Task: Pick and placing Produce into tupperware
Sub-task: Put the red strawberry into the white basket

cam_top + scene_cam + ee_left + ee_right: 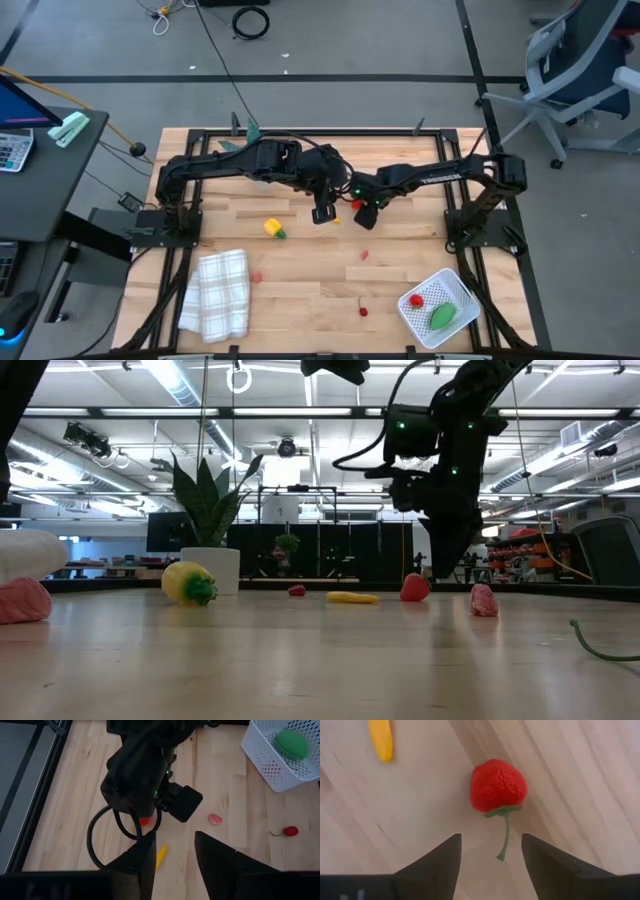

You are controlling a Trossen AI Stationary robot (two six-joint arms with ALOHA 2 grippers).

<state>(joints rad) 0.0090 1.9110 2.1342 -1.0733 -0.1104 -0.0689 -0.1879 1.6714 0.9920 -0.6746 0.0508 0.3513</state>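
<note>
My right gripper (490, 854) is open and hovers just above a red strawberry (498, 785) with a green stem, which lies on the table mid-way across (414, 588). A small yellow-orange piece (381, 740) lies beside it. My left gripper (172, 855) is open and hangs higher, close by at the table's middle (322, 212). A yellow piece with a green end (273, 229) lies toward the left. Small red and pink pieces (364, 255) lie scattered nearer the front. The white tupperware (455, 285) sits at the near right corner and holds a green piece (441, 317) and a red one (417, 299).
A white checked folded cloth (215, 290) lies at the near left. A potted plant in a white pot (210, 568) stands at the far edge. A red cherry with a stem (363, 311) lies near the front. The two arms' wrists are close together over the table's middle.
</note>
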